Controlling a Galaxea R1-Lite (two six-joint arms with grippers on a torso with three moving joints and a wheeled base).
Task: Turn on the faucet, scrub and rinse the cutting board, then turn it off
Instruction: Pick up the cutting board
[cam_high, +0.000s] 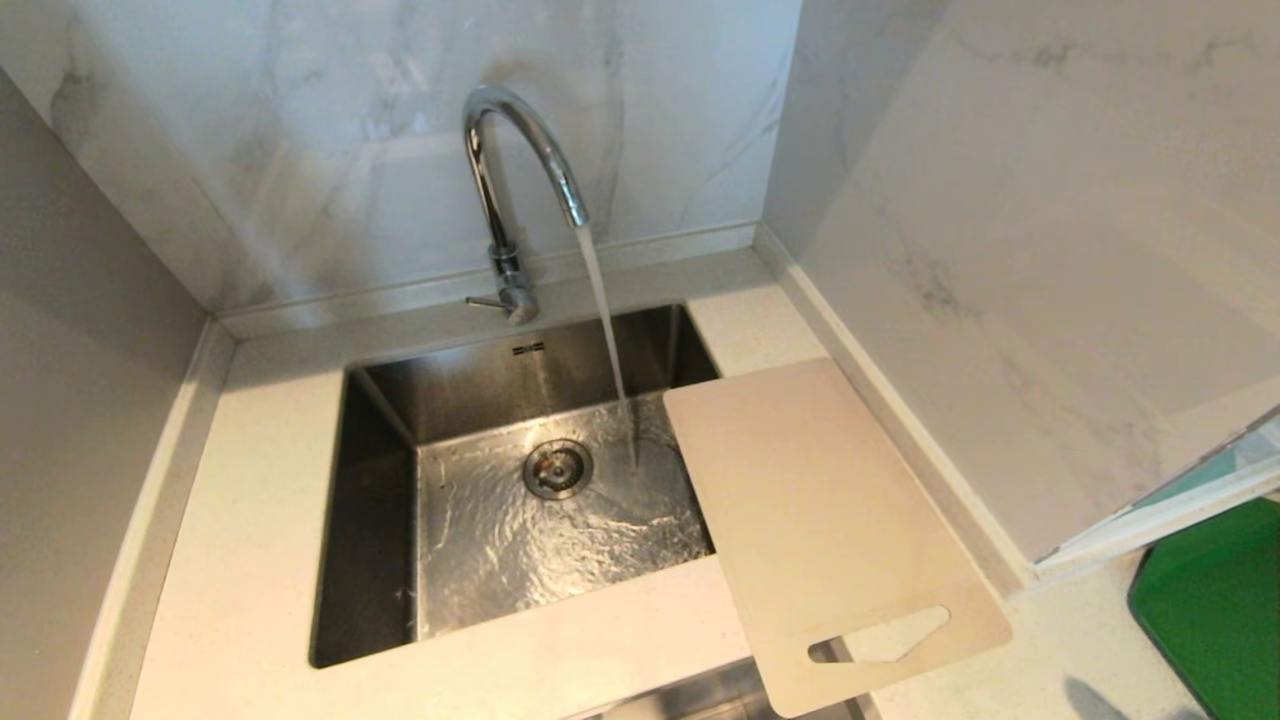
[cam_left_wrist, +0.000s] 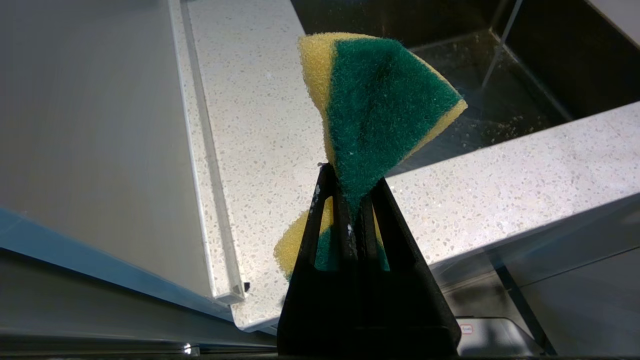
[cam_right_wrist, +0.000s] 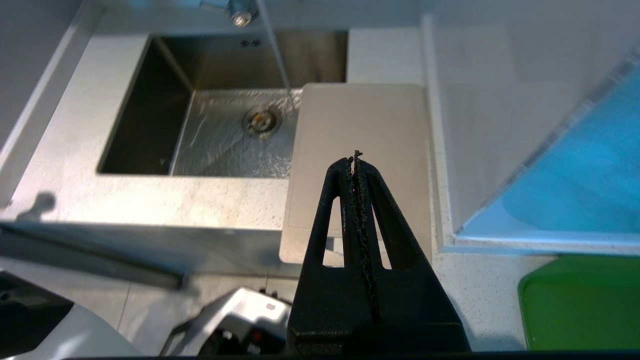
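Note:
The chrome faucet (cam_high: 505, 190) stands behind the sink (cam_high: 380, 480) with water streaming from its spout; its thin lever (cam_high: 487, 301) points left. The off-white cutting board (cam_high: 820, 520) lies on the counter right of the sink, its left edge over the basin and its handle cutout (cam_high: 885, 635) toward me. Neither gripper shows in the head view. My left gripper (cam_left_wrist: 350, 175) is shut on a yellow and green sponge (cam_left_wrist: 380, 105), off to the sink's left front corner. My right gripper (cam_right_wrist: 356, 162) is shut and empty, hanging above the near end of the cutting board (cam_right_wrist: 360, 120).
A marble wall (cam_high: 1030, 260) rises right of the board and a backsplash stands behind the faucet. A green mat (cam_high: 1215, 610) lies on the counter at the far right. The counter's front edge (cam_high: 560, 670) runs just under the board's handle end. Part of the robot's base (cam_right_wrist: 235, 325) shows below.

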